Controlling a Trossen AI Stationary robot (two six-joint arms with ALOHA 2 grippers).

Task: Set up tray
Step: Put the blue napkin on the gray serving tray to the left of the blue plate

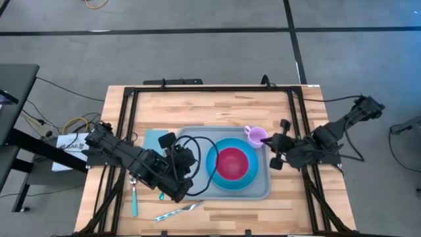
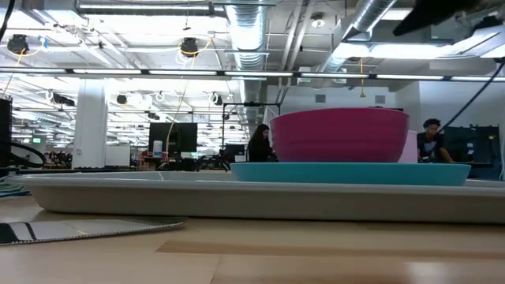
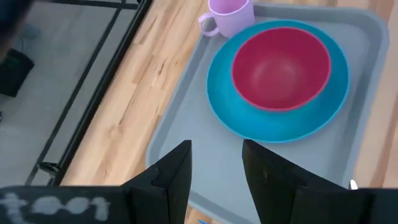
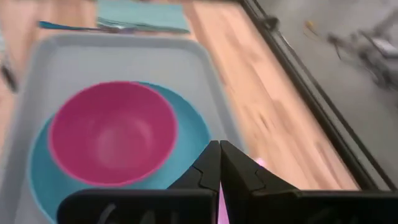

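Left tool (image 3: 214,168), released, hovers over tray (image 1: 197,135); right tool (image 4: 219,163), clenched empty, beside lilac cup (image 1: 255,136); pink bowl (image 1: 232,163) on blue plate (image 1: 217,178).

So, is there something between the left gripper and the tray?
Nothing visible. The left gripper, open, hovers directly over a bare part of the tray, at the end away from the blue plate, pink bowl and lilac cup.
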